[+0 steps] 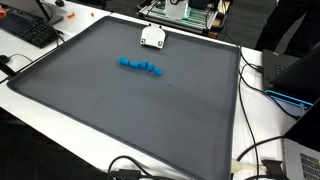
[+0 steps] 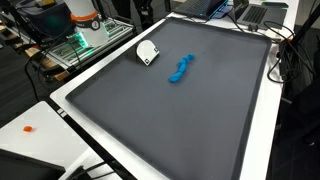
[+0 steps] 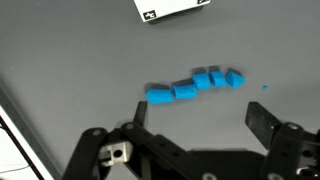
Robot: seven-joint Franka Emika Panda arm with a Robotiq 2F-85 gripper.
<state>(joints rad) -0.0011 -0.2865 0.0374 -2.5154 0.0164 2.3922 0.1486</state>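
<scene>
A row of small blue blocks [image 3: 195,84] lies near the middle of the far half of a dark grey mat [image 1: 100,120]. It shows in both exterior views as a short, slightly curved line [image 1: 141,66] [image 2: 181,69], with the pieces touching or almost touching one another. In the wrist view the jaws hang above the mat, wide apart and holding nothing, and the row sits just beyond the gap between them. Because the blocks are packed so close, the likeliest trouble is that a finger coming down on the row lands on a piece rather than beside it. It could also push a neighbouring block out of line and scatter the others across the smooth mat. A tiny blue speck [image 3: 265,87] lies just off the row's end and could slip under a finger. A white box [image 3: 172,8] stands near, on the far side of the row, so a long overshoot could nudge it. Loose cables [image 1: 255,150] run along the edge of the white tabletop [image 2: 70,112], well apart from the blocks.
</scene>
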